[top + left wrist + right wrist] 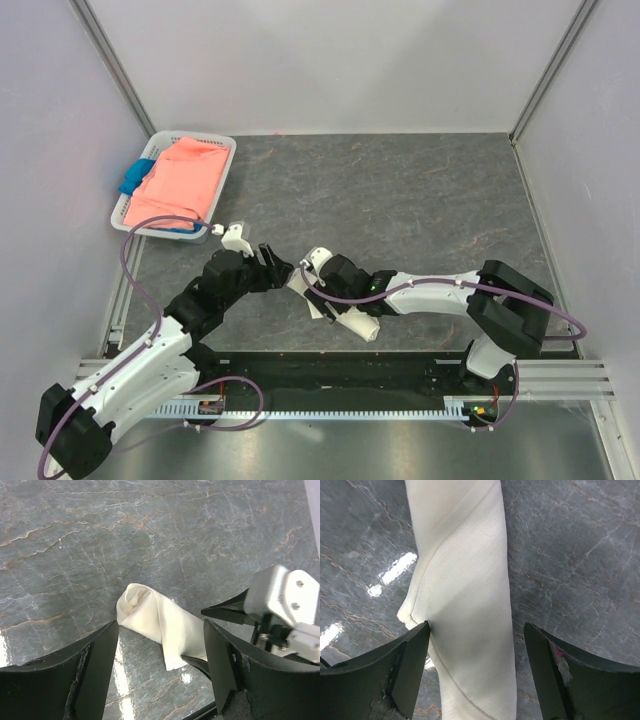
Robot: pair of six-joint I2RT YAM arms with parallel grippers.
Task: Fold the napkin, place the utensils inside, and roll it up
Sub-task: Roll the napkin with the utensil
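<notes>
Both jaws gape beside the rolled napkin point(465, 605).

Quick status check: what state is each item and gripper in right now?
napkin: rolled up, lying flat
left gripper: open, by the roll's end
right gripper: open, fingers either side of the roll
spoon: not visible
salmon-pink cloth: folded, in the basket
blue cloth: bunched, partly under the pink cloth
</notes>
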